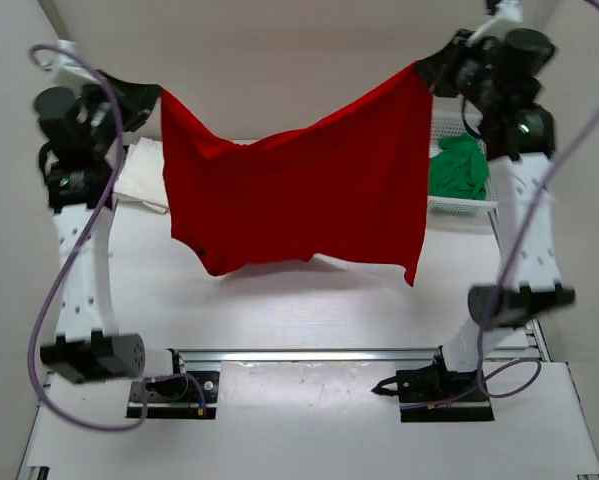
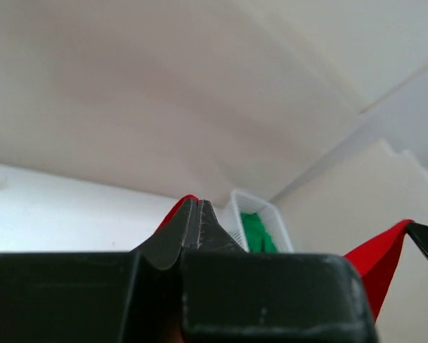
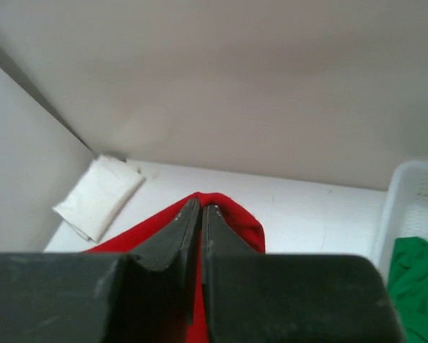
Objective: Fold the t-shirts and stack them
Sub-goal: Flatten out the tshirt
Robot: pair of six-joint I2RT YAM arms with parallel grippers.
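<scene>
White table [image 1: 289, 300] under a plain pale wall, and here's the layout. One basket [image 1: 461, 208], white lattice, sits at the far right of the table. The green shirt [image 1: 459, 168] is bunched inside it, and the basket's right side is cut off behind the right arm. The red shirt [image 1: 299, 190] hangs in the air between the arms, stretched wide and sagging in the middle. The left gripper [image 1: 151, 97] pinches one top corner and the right gripper [image 1: 429, 72] the other, jaws closed tight on the cloth. The white shirt [image 1: 144, 175] lies folded at far left, partly hidden behind the red one and the left arm. Three shirts, one basket, two arms.
</scene>
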